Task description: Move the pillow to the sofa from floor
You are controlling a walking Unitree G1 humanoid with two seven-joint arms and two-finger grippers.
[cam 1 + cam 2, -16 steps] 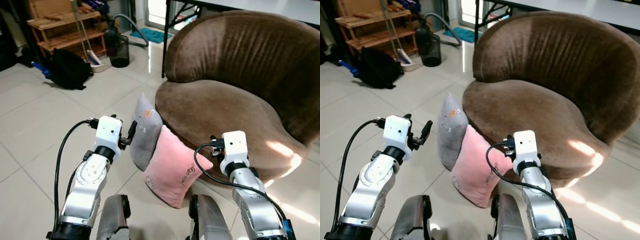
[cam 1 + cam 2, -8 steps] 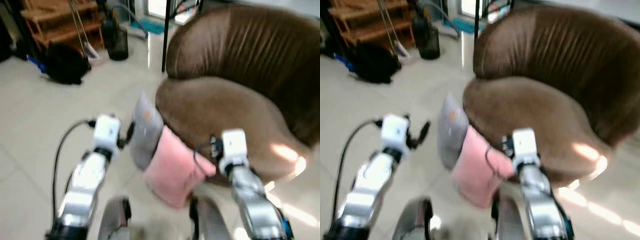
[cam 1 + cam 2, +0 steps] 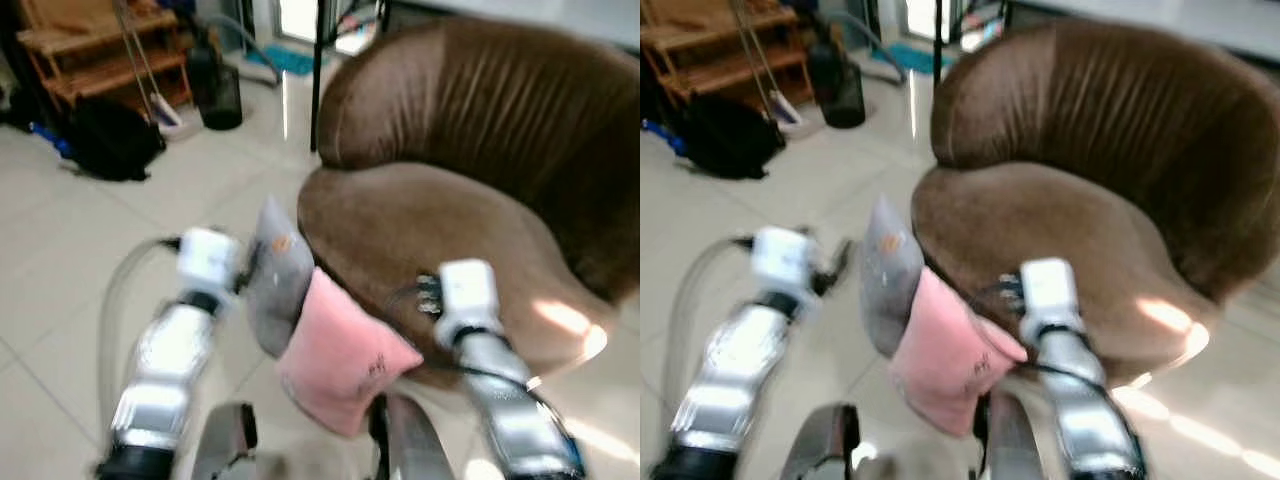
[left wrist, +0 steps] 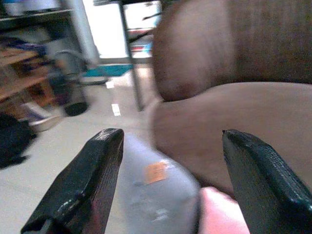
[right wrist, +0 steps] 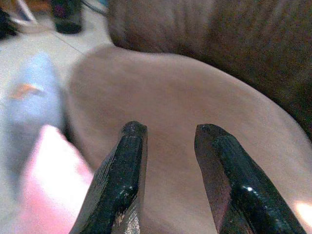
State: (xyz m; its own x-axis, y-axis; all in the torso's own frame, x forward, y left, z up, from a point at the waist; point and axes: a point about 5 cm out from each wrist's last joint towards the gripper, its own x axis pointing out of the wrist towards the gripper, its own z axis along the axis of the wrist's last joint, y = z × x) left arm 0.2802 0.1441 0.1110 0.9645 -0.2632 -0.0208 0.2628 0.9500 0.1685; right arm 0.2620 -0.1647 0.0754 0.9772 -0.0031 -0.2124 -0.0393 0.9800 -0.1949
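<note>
Leaning on the floor (image 3: pixel 70 260) against a brown sofa (image 3: pixel 450 200), a pink pillow (image 3: pixel 340 362) sits beside a grey pillow (image 3: pixel 276 280), with the left gripper (image 4: pixel 168 183) spread wide and the right gripper (image 5: pixel 168 175) parted above the seat.

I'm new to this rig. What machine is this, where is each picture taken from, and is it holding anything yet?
This is a walking humanoid robot with two silver arms. Two pictures come from cameras in its head, looking down; two come from cameras on its wrists, looking along the black fingers. On the tiled floor a pink pillow and a grey pillow lean against a brown sofa. The left gripper is open, aimed at the grey pillow. The right gripper is open over the sofa seat. Neither holds anything.
</note>
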